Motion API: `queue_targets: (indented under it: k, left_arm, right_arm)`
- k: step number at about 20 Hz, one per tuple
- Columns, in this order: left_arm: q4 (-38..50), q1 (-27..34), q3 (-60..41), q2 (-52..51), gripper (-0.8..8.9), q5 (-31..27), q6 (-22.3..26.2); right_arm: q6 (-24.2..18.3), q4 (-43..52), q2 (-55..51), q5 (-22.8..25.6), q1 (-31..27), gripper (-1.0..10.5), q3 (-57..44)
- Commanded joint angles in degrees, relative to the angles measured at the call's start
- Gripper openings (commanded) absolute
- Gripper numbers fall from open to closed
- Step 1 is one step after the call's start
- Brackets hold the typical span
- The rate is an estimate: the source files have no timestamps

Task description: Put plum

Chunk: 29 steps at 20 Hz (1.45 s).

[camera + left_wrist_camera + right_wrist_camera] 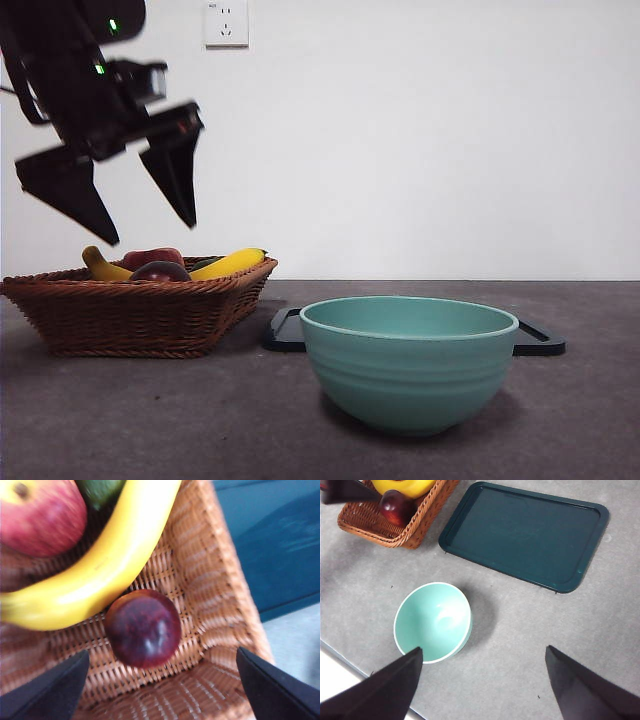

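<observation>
We took the wicker basket (140, 315) as our landmark. The plum (143, 628) lay inside it on the woven floor, close to one corner, dark maroon and glossy, with nothing gripping it. A yellow banana (95, 575) curved just beside the plum, its side touching or nearly touching the fruit; we could not tell which. Beyond the banana, deeper in the basket, sat a red apple-like fruit (42, 517), and next to that a green item (100, 490) whose kind we could not make out.

The left gripper (130, 215) hung in the air above the basket, its two black jaws spread wide apart and holding nothing. In the left wrist view the plum sat between the two jaw tips but clear of both.

Beside the basket, on the grey table (520, 630), a dark teal tray (525, 532) lay flat, one corner near the basket's rim. A light green bowl (408, 360) stood upright on the table, apart from the basket and just in front of the tray.

The right gripper (482, 665) hovered high over the table, well away from the basket and over the bowl's side of the table. Its jaws were likewise wide apart with nothing between them.
</observation>
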Motion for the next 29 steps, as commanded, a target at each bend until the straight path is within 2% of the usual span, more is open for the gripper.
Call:
queue_targets:
  k: [1, 4, 7, 18, 19, 23, 29]
  left_arm:
    - [1.5, -0.5, 1.3, 3.2, 4.64, -0.3, 0.1]
    - [2.6, -0.6, 1.3, 6.0, 4.64, -0.5, 0.0]
    - [3.0, -0.8, 1.3, 7.6, 4.64, -3.0, 0.1]
    - [3.7, -1.4, 1.3, 9.6, 4.23, -3.0, 0.0]
    - [3.8, -1.5, 1.3, 9.7, 4.07, -3.0, 0.0]
    - [3.9, -1.7, 1.3, 9.7, 2.37, -3.0, 0.0]
    - [3.7, -1.7, 1.3, 8.0, 2.35, -3.0, 0.0]
  right_arm:
    - [0.0, 0.3, 0.4, -0.2, 0.1, 3.9, 1.2]
    - [0.0, 0.3, 0.4, -0.2, 0.1, 3.9, 1.2]
    - [0.0, 0.4, 0.4, -0.2, 0.1, 3.9, 1.2]
    - [0.0, 0.7, 0.4, -0.2, 0.1, 3.9, 1.2]
    - [0.0, 0.7, 0.4, -0.2, 0.1, 3.9, 1.2]
    - [0.0, 0.7, 0.4, -0.2, 0.1, 3.9, 1.2]
    - [0.0, 0.7, 0.4, -0.2, 0.1, 3.9, 1.2]
